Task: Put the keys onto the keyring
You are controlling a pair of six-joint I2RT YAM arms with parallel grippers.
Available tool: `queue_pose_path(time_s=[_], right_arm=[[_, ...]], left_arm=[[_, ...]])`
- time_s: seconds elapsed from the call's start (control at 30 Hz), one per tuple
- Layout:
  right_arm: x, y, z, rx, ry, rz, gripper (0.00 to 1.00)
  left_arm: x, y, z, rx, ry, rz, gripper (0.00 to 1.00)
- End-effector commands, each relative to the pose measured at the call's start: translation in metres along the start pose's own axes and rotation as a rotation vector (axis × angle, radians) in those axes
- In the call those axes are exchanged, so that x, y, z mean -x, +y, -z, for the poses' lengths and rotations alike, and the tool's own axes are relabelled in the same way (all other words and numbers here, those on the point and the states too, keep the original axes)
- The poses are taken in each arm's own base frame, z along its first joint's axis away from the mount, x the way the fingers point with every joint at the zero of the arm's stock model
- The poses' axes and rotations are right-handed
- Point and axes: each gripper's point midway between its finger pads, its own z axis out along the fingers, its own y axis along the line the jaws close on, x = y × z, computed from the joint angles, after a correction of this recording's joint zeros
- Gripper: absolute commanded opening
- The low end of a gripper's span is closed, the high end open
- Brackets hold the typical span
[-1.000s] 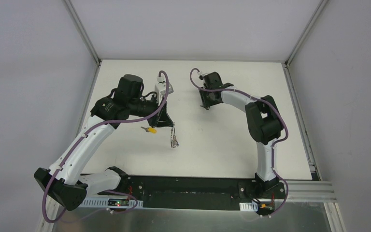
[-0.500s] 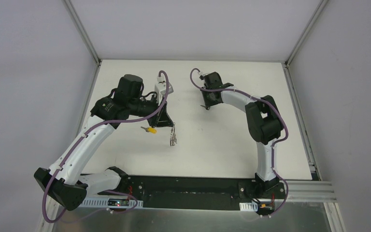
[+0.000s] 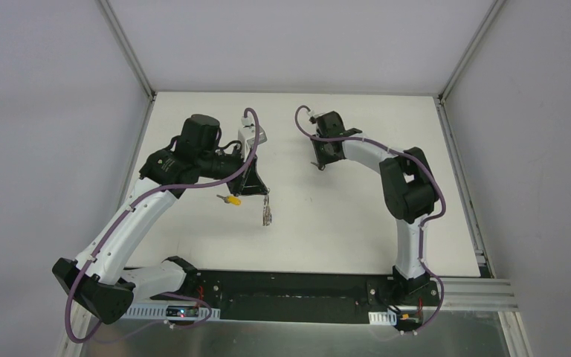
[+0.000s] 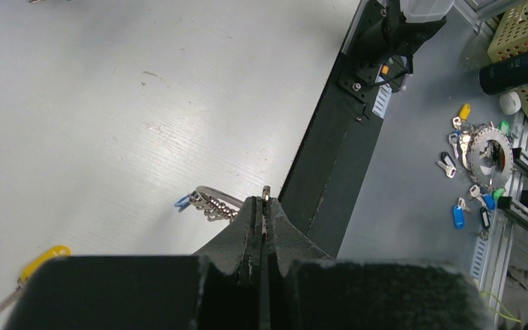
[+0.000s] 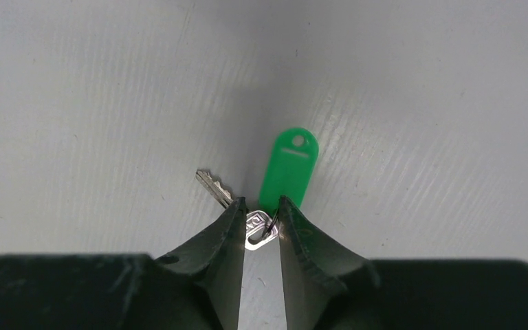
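Observation:
My left gripper [image 3: 259, 190] is shut on the keyring [image 4: 214, 195] and holds it above the table, with its fan of silver keys and one blue-headed key [image 4: 183, 202] hanging down [image 3: 268, 214]. The yellow-headed key [image 3: 230, 199] lies on the table just left of it, and also shows in the left wrist view [image 4: 42, 259]. My right gripper [image 5: 258, 214] is down on the table at the back middle [image 3: 321, 161], its jaws still partly open around the silver head of the green-tagged key [image 5: 288, 168]. The key's blade [image 5: 214, 185] sticks out to the left.
The black base rail [image 4: 330, 137] runs along the table's near edge. Beyond it, off the table, lie several loose keys around a metal disc [image 4: 489, 152], a black bottle [image 4: 522, 67] and a wire basket [image 4: 522, 24]. Metal frame posts stand at the table's back corners.
The hanging keys under my left gripper have swung slightly. My right arm has shifted a little at the wrist. Nothing has been let go.

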Motion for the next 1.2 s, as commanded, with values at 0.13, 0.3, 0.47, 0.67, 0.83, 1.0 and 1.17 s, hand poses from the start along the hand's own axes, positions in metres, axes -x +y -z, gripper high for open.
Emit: queue_pose_path(time_s=[0.13,0.3,0.47,0.67,0.83,1.0,1.17], right_arm=[[0.008,-0.005,0.023,-0.005,-0.03,-0.006,0.28],[0.009,-0.006,0.027,0.001,-0.044,-0.012,0.28],[0.009,-0.006,0.03,0.005,-0.046,-0.017,0.27],[0.009,-0.007,0.031,0.005,-0.047,-0.022,0.26],[0.005,-0.008,0.03,0.007,-0.039,-0.023,0.25],[0.004,-0.01,0.031,0.002,-0.037,-0.02,0.22],[0.002,-0.01,0.032,0.004,-0.034,-0.022,0.19]], left_arm=[[0.007,-0.006,0.001,-0.034,-0.035,-0.027,0.0],[0.007,-0.006,0.001,-0.033,-0.035,-0.027,0.0],[0.007,-0.007,0.001,-0.037,-0.036,-0.027,0.0],[0.007,-0.007,0.001,-0.039,-0.037,-0.028,0.0],[0.007,-0.007,0.001,-0.04,-0.037,-0.028,0.0],[0.007,-0.008,0.001,-0.04,-0.038,-0.029,0.0],[0.007,-0.008,0.001,-0.041,-0.039,-0.03,0.0]])
